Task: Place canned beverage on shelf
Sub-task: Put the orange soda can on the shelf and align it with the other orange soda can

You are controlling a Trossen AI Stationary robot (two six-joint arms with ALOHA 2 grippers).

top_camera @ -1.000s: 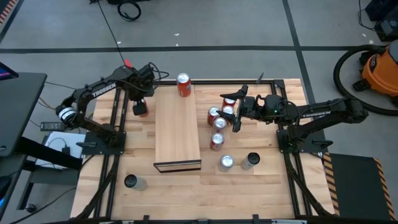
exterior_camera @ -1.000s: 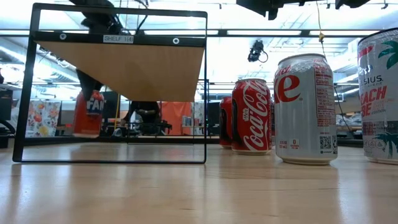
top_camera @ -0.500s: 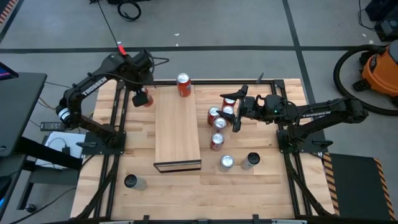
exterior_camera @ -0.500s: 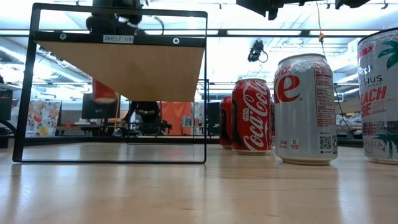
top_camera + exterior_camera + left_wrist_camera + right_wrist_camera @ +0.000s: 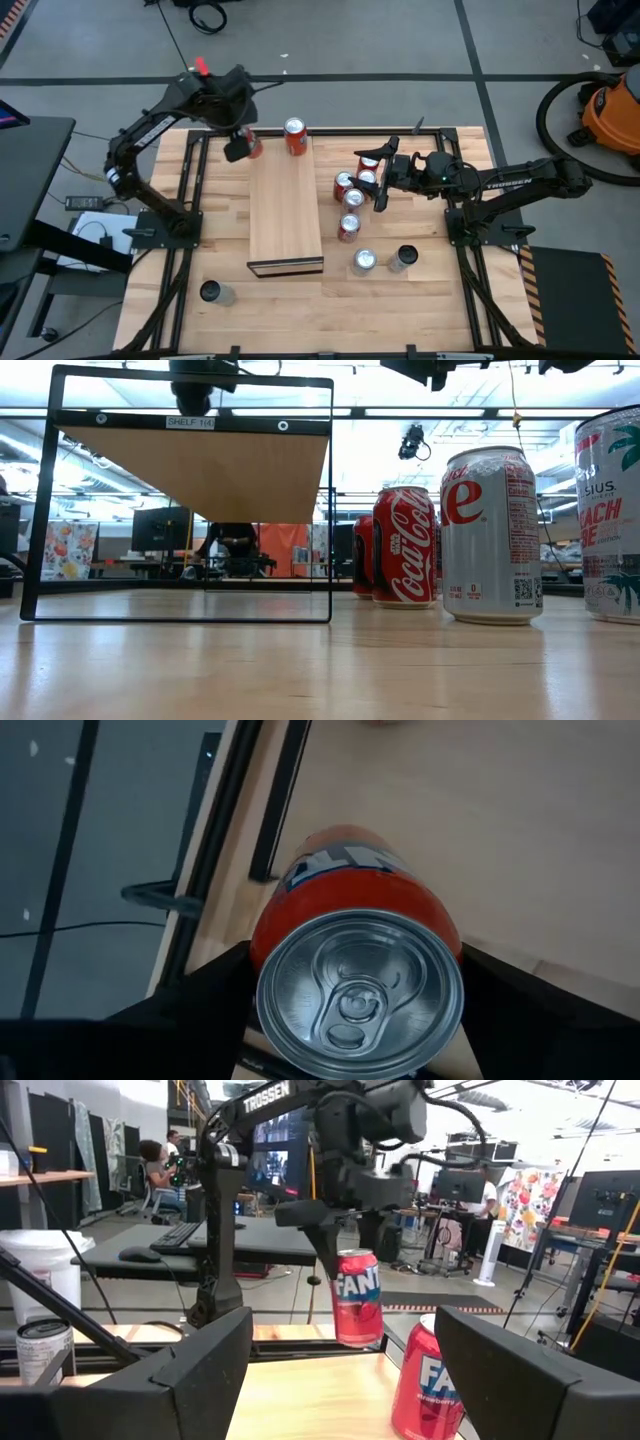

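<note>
- High view, working from the left edge of the table [image 5: 290,320]: we note a dark-topped can [image 5: 209,292] standing alone near the front left corner.
- We see the left gripper [image 5: 240,146] raised over the far left corner of the shelf [image 5: 284,215], its fingers closed on the sides of a red Fanta can [image 5: 251,145]; in the left wrist view the held can [image 5: 358,982] sits top-up between the two dark fingers [image 5: 190,1005].
- In the right wrist view we see that can [image 5: 357,1310] hanging clear of the shelf top, held just below the left gripper [image 5: 325,1245].
- We note the shelf lying lengthwise along the middle of the table, its dark-edged open end facing the front edge; in the low view we look through that open frame [image 5: 180,495].
- A second red Fanta can [image 5: 295,137] stands upright at the far end of the shelf, near its right corner, just beside the held one.
- Right of the shelf we count a cluster of red cans [image 5: 349,192] on the table, then two more cans [image 5: 381,260] nearer the front.
- We find the right gripper [image 5: 376,176] over the far side of that cluster, fingers partly apart with nothing between them.
</note>
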